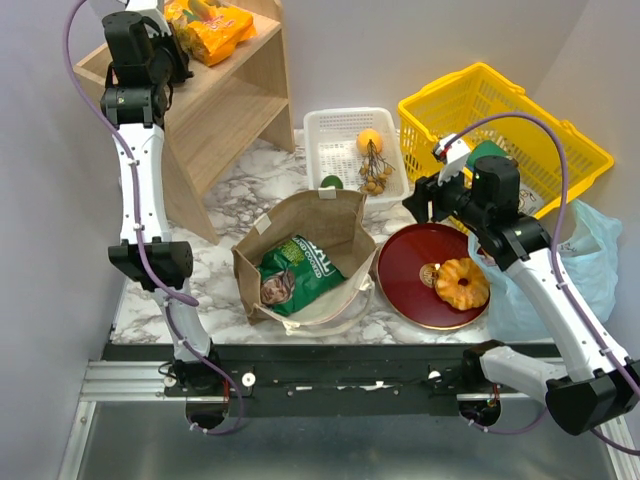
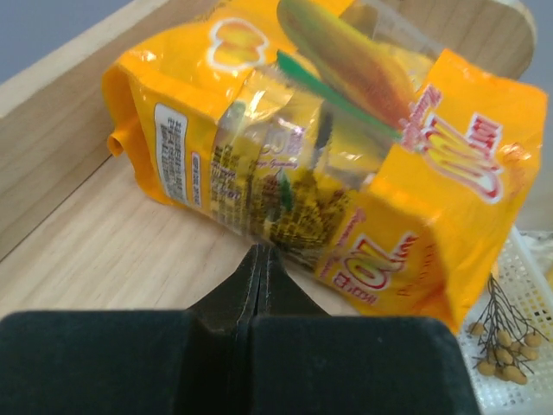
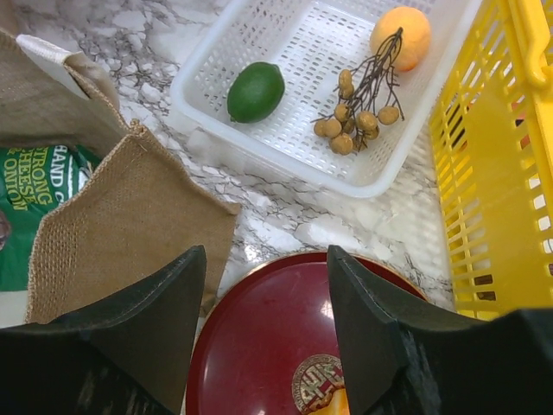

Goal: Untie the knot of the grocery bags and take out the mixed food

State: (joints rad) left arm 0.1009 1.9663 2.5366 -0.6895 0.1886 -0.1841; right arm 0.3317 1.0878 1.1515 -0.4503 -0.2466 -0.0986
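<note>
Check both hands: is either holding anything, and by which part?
Right hand is open and empty. Left hand is shut, tips at the orange snack packet; no grip on it shows.

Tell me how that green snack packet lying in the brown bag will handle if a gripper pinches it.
The green snack packet looks puffed, so it is probably light for its size and would dent under a pinch. Its shiny film may slip when gripped. It lies loosely in the open brown bag, so it should lift free.

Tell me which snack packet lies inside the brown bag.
The green packet, lying in the open brown bag; the orange packet sits on the wooden shelf.
</note>
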